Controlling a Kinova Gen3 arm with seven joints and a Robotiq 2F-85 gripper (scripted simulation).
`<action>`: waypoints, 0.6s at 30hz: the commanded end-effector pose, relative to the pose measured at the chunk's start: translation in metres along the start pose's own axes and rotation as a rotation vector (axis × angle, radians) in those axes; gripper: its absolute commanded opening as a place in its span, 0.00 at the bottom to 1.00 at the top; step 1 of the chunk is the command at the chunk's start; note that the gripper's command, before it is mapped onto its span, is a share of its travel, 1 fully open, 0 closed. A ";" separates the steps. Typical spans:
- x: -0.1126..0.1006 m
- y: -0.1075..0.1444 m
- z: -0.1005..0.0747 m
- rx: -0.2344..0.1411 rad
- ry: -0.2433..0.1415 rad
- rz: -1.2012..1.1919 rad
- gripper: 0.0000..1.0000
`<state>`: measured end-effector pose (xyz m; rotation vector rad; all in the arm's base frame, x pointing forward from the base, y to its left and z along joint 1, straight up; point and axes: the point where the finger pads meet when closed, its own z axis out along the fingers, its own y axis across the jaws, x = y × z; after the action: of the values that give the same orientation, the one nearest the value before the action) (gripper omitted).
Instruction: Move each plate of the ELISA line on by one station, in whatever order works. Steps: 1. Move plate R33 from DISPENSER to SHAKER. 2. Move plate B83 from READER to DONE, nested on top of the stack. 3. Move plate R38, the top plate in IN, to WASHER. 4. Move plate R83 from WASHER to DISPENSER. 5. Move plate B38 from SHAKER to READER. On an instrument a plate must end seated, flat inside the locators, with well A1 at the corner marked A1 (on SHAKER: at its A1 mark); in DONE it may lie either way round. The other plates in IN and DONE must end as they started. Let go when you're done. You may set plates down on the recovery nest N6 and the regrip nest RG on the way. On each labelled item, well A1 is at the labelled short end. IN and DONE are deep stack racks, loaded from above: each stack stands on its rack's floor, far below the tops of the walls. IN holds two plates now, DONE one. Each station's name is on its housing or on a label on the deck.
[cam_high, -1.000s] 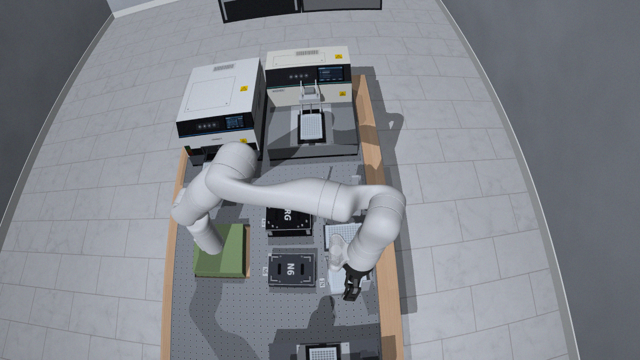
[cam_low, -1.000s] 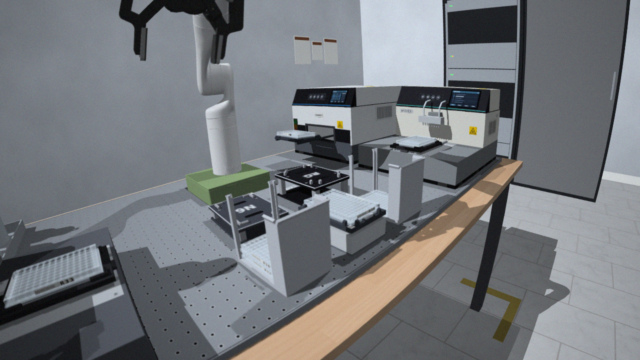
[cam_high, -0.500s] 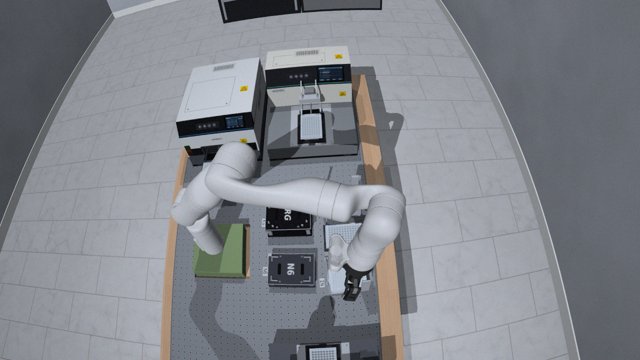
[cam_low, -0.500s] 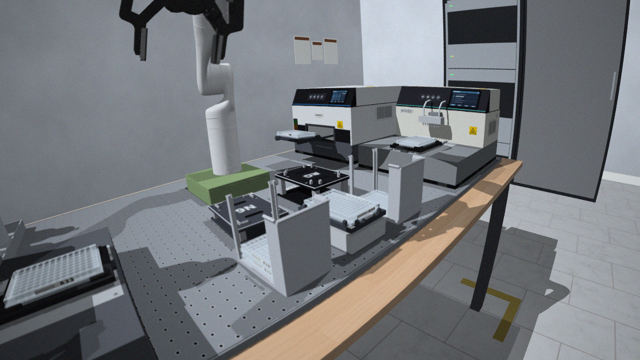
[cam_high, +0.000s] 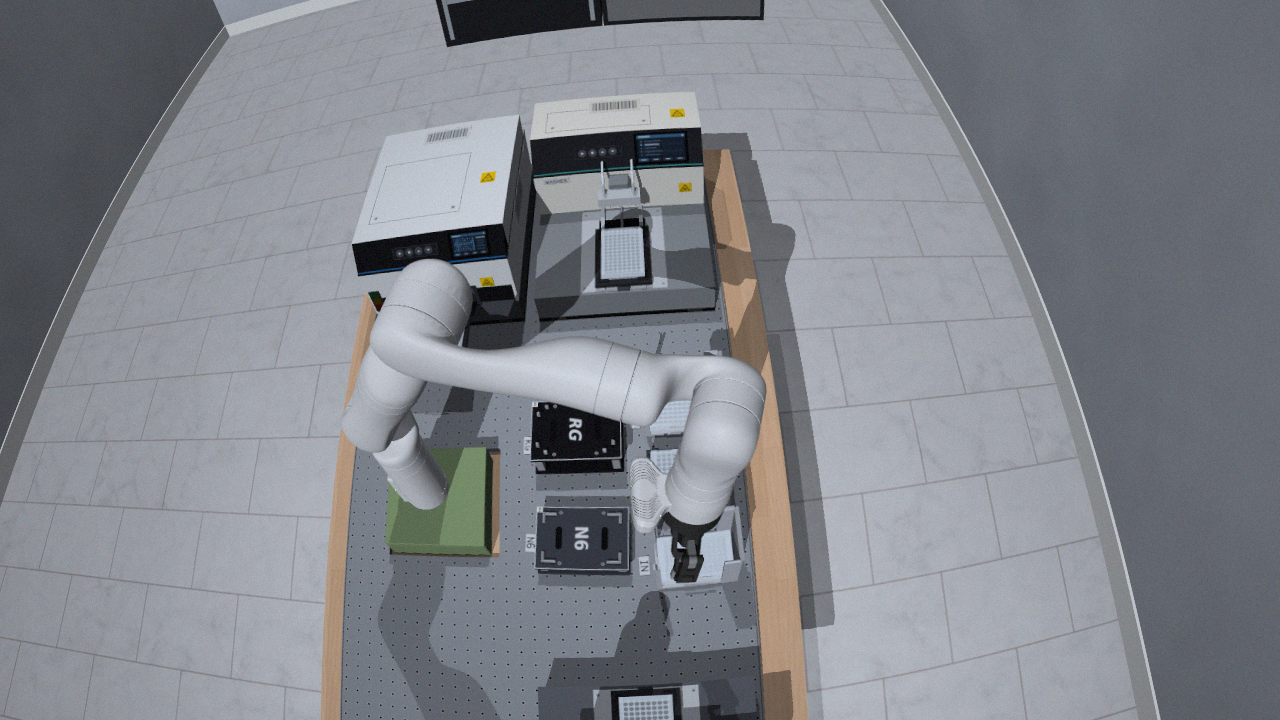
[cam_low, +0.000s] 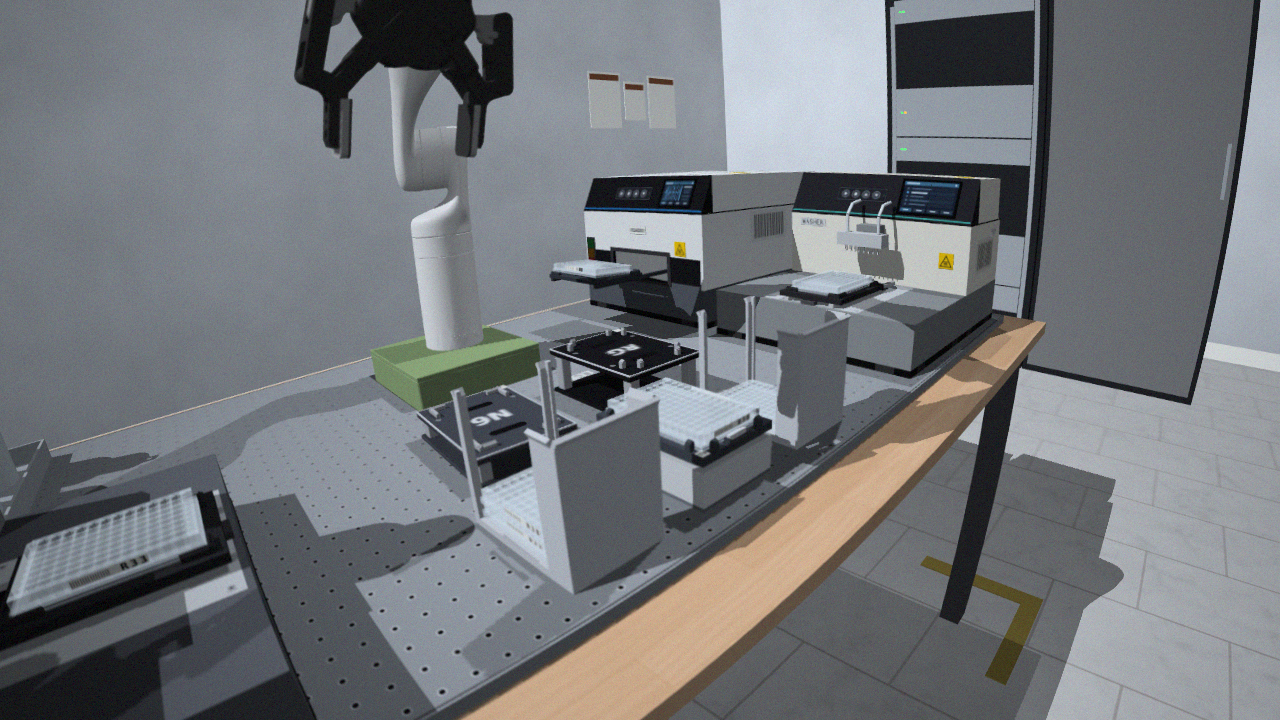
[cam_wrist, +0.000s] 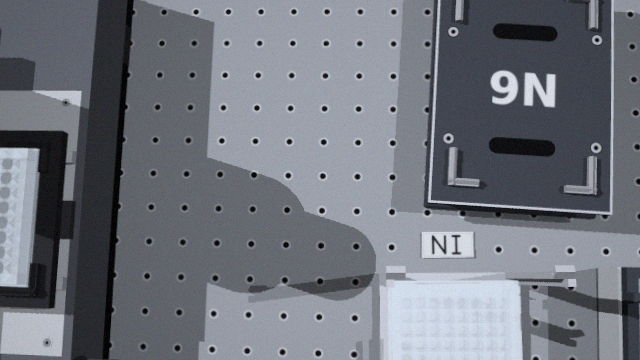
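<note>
While plate R38 (cam_wrist: 452, 317) sits in IN directly below, the end effector (cam_low: 404, 125) hangs wide open, empty.

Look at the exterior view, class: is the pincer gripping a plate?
No: the pincer hangs high above the deck with its fingers spread wide and nothing between them.

Arm (cam_high: 572, 371) covers shaker plate (cam_high: 671, 416); dispenser plate (cam_high: 640, 707) cut off (bottom edge).
</note>
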<state>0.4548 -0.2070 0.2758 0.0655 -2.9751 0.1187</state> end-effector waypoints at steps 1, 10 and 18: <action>0.005 0.004 -0.004 -0.003 -0.023 -0.018 1.00; 0.018 0.028 0.007 -0.018 -0.068 -0.093 1.00; 0.027 0.045 0.015 -0.028 -0.098 -0.144 1.00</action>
<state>0.4262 -0.1669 0.2584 0.2689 -3.0397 0.0616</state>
